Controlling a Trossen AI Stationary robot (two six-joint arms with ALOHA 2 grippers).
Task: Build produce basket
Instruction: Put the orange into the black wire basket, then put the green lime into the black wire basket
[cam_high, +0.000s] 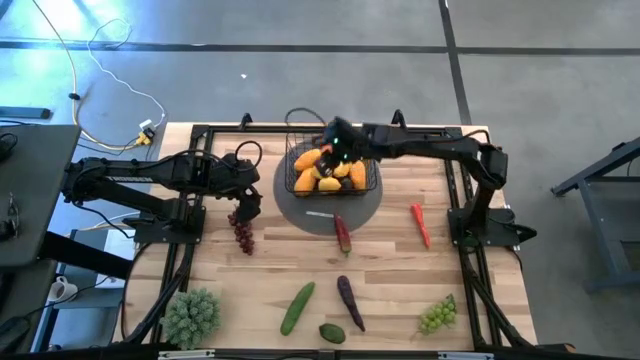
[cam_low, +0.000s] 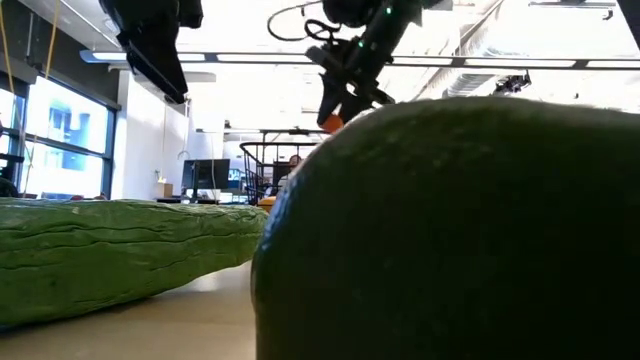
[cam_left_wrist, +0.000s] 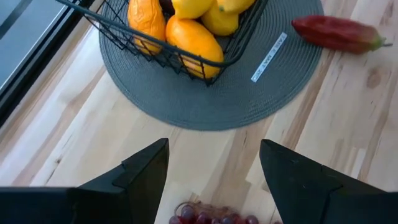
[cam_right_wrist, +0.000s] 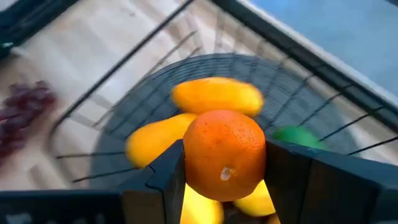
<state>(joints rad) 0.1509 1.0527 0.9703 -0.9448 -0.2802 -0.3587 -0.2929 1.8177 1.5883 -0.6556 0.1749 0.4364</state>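
Note:
The black wire basket stands on a round grey mat at the table's far middle, with several yellow and orange fruits and a green lime inside. My right gripper hangs over the basket, shut on an orange, which also shows as an orange spot in the low view. My left gripper is open above the purple grapes, left of the mat. The grapes lie on the table. My right gripper pinches the orange by two opposite sides between its two fingers. The fingers slant down from the table's right side. The orange is lifted clear, above the fruits in the basket.
On the near half of the table lie a red chili, a dark red pepper, a cucumber, an eggplant, a dark green fruit, green grapes and a leafy green bunch.

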